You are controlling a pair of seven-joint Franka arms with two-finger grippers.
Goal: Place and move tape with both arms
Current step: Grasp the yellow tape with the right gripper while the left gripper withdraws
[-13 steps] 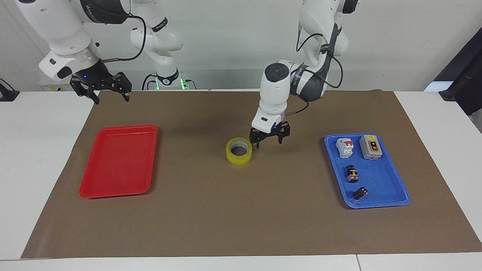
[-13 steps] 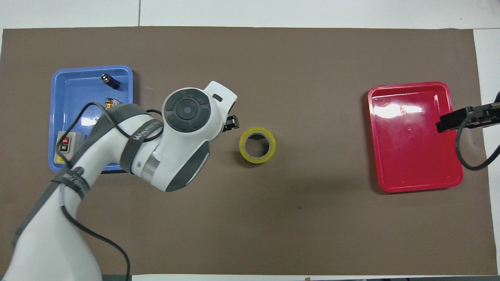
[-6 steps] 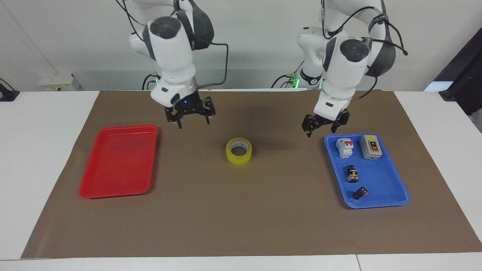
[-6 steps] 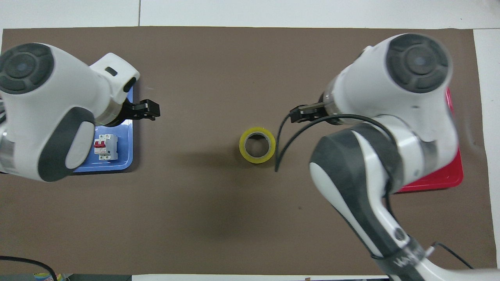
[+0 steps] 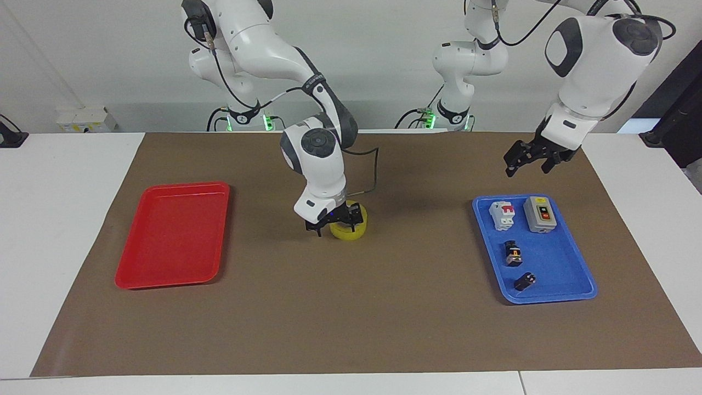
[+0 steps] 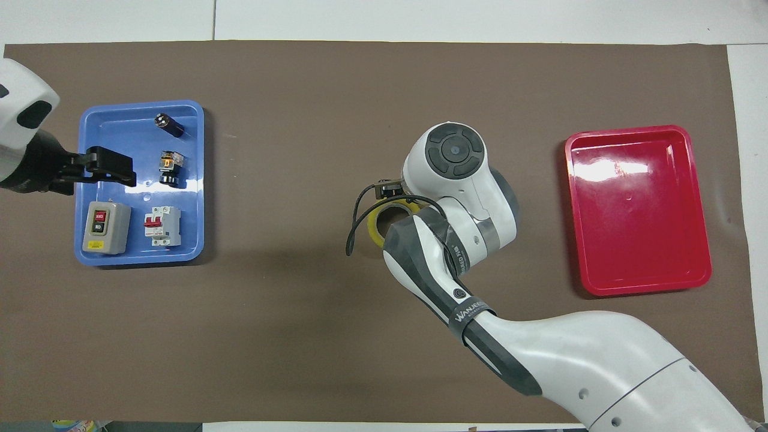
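Observation:
The tape (image 5: 351, 232), a yellow roll, lies flat in the middle of the brown mat (image 5: 351, 318). My right gripper (image 5: 335, 221) is down on it, open, with its fingers spread across the roll's side toward the right arm's end. Whether a finger reaches into the core I cannot tell. In the overhead view the right arm's wrist covers part of the tape (image 6: 373, 223). My left gripper (image 5: 527, 163) hangs open and empty over the blue tray. From overhead the left gripper (image 6: 123, 170) shows over that tray.
A blue tray (image 5: 551, 260) at the left arm's end holds a breaker (image 5: 503, 215), a grey switch box (image 5: 540, 214) and two small black parts. A red tray (image 5: 173, 236) lies bare at the right arm's end.
My right gripper has swung in from above the mat and dropped onto the tape. My left gripper has pulled away upward toward its own end of the table. The tape has not moved.

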